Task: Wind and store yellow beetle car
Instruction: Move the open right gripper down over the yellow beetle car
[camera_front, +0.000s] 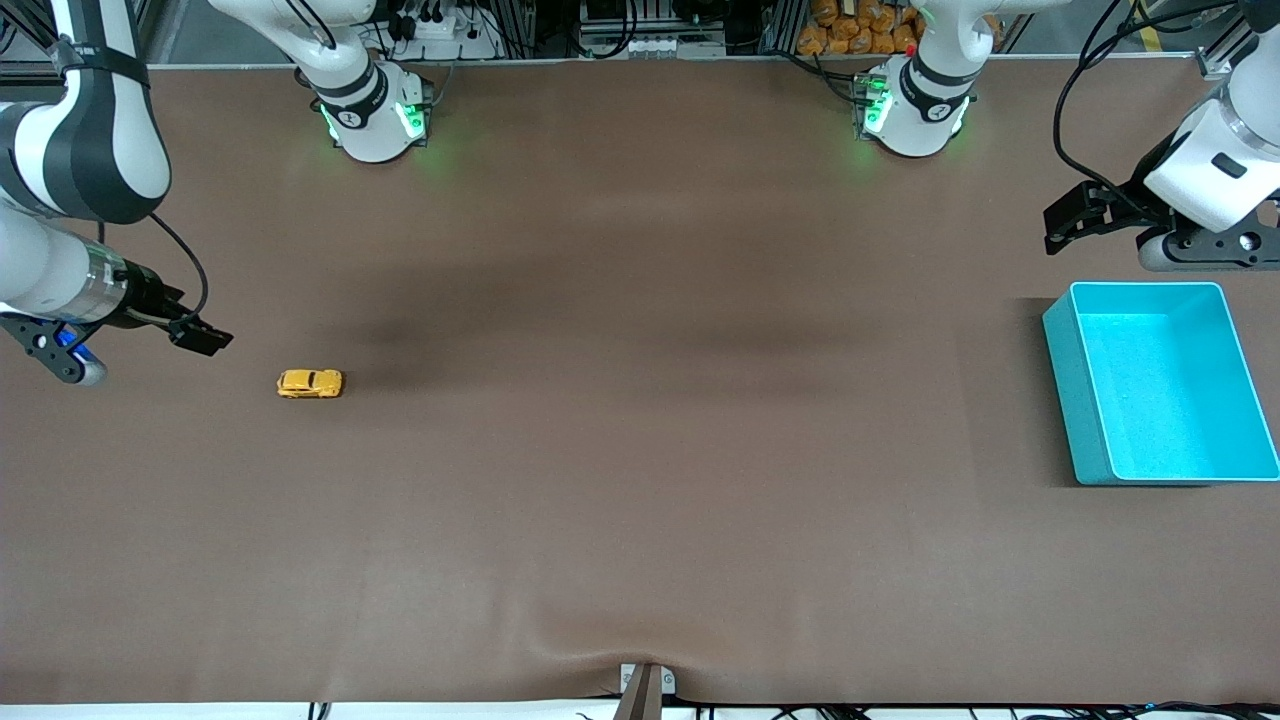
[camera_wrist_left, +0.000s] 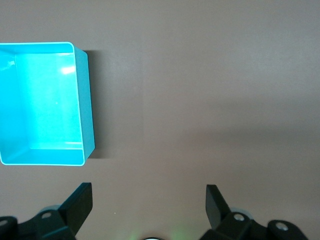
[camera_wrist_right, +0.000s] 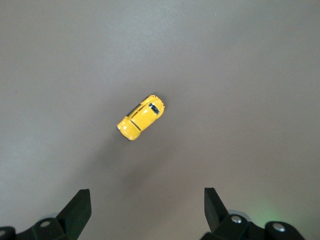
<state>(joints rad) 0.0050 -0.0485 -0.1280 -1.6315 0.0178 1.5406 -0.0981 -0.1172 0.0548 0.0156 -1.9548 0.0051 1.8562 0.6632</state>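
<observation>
Right gripper (camera_wrist_right: 145, 212): jaws spread wide, nothing between them. It hangs high over the table (camera_front: 640, 520) at the right arm's end, tilted toward the yellow beetle car (camera_front: 310, 383).

The car sits on its wheels on the bare brown table, toward the right arm's end and well in from every edge. In the front view its long axis runs along the table's length, one end pointing at the right gripper's end of the table. In the right wrist view it lies ahead of the spread fingers (camera_wrist_right: 77, 210), skewed to the line between them, and well apart from both. Nothing touches it.

Left gripper (camera_wrist_left: 148, 207): jaws also spread, empty, held in the air at the left arm's end of the table, just off the turquoise bin (camera_front: 1160, 385). This arm waits. The bin stands by that end edge, open and with nothing in it.

Judgement: the right arm is far the nearer to the car, so the reach should be its own. Winding is not yet begun. The wrist will likely need to turn so the fingers close across the car's narrow width, not along its length.
</observation>
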